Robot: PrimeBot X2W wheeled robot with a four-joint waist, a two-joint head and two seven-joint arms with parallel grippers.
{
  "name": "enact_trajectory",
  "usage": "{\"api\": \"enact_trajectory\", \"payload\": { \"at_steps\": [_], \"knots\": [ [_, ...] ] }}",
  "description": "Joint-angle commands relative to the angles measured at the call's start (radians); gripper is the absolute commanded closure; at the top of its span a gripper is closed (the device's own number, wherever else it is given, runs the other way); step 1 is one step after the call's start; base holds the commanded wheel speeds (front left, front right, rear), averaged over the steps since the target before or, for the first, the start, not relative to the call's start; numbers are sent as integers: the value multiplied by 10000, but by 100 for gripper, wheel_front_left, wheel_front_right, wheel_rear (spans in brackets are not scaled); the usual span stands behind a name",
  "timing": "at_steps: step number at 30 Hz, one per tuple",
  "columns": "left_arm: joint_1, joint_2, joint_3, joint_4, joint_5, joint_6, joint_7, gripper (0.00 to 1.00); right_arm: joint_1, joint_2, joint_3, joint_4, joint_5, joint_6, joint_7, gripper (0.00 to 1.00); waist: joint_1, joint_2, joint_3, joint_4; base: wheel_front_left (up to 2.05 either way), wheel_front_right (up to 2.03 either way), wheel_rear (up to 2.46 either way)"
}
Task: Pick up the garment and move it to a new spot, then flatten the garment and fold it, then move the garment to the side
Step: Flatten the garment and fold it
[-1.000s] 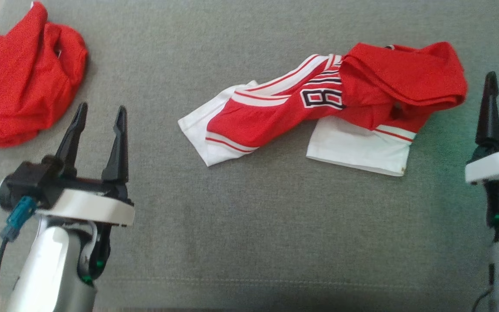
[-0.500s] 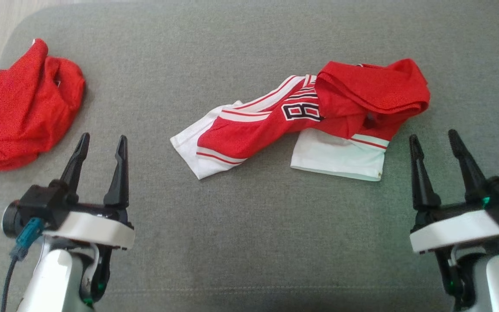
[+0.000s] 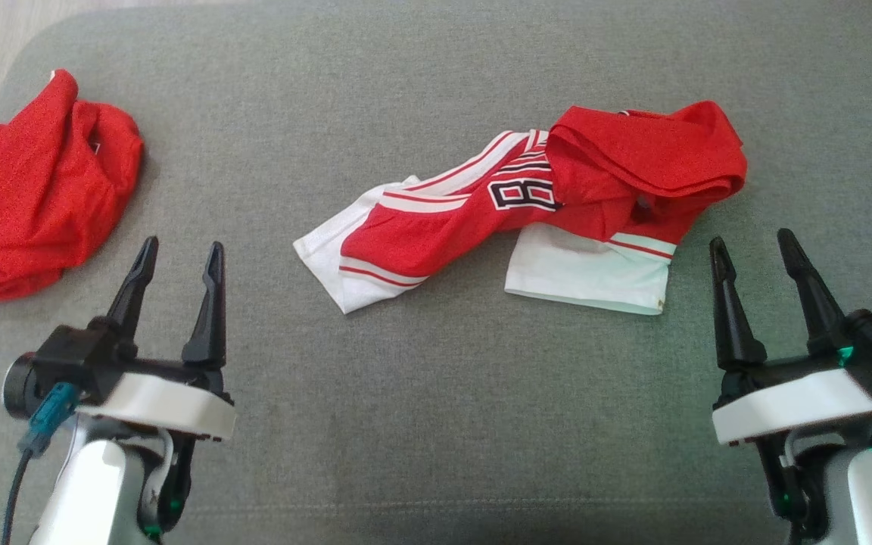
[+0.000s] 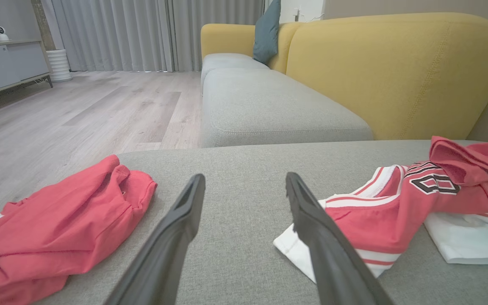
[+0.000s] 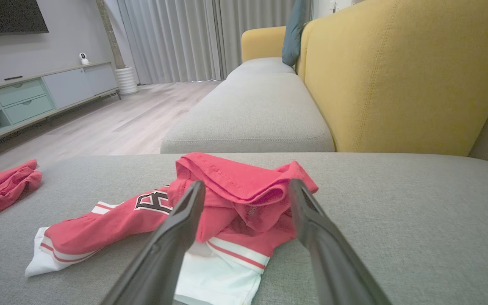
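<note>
Nearest the robot, the left gripper sits over the grey cushion at the lower left of the head view, its two dark fingers spread apart with nothing between them; the right gripper stands at the lower right in the same way, jaws wide and empty. Just past them, in the middle of the cushion and nearer the right gripper than the left, lies the garment, red with white bands and a black-edged numeral, crumpled and twisted; one white-hemmed end stretches toward the left, another white hem lies flat just ahead and left of the right gripper's fingertips without touching them, and the red bulk is folded over itself at the far right end. In the right wrist view it lies straight ahead between the fingers; in the left wrist view it lies off to the right. A separate red cloth is heaped at the cushion's left edge, ahead and left of the left gripper, well apart from the garment. Farther off stands a yellow sofa with a grey seat and a teal pillow; beside it runs a wooden floor, and at the back hang grey curtains next to a low cabinet.
</note>
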Motion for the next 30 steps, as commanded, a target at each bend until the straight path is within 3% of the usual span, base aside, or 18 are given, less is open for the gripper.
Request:
{"api": "enact_trajectory", "payload": {
  "at_steps": [1, 8, 16, 26, 27, 28, 29, 30],
  "knots": [
    [-251, 266, 303, -357, 36, 54, 23, 0, -263, -27, 285, -391, 68, -7, 3, 0, 1, 0, 31, 18, 0, 0, 0],
    [-448, 274, 218, -459, 42, 56, 23, 0, -634, -26, 618, -206, 65, -7, 289, 0, 1, 0, 378, 102, 0, 0, 0],
    [-1045, 201, 71, -423, 39, -63, -60, 0, -2355, -25, 1657, 891, 269, -7, 1419, 0, 1, 0, 1133, 400, 0, 0, 0],
    [-1483, 29, -78, -51, 51, -211, -185, 0, -4080, -25, 1998, 2404, -627, -7, 2796, 0, 1, 0, 1490, 690, 0, 0, 0],
    [-1505, 12, -88, -25, 59, -216, -193, 0, -4108, -24, 1945, 2429, -681, -7, 2819, 4, 1, 0, 1500, 710, 0, 0, 0],
    [-1522, -2, -93, -3, 63, -223, -199, 0, -4111, -24, 1889, 2431, -710, -7, 2834, 58, 1, 0, 1508, 722, 0, 0, 0],
    [-1535, -11, -92, 15, 68, -228, -205, 0, -4099, -24, 1819, 2408, -728, -7, 2817, 100, 1, 0, 1514, 723, 0, 0, 0],
    [-1544, -18, -87, 30, 71, -232, -211, 0, -4066, -24, 1745, 2388, -717, -7, 2804, 100, 1, 0, 1519, 717, 0, 0, 0]
  ]
}}
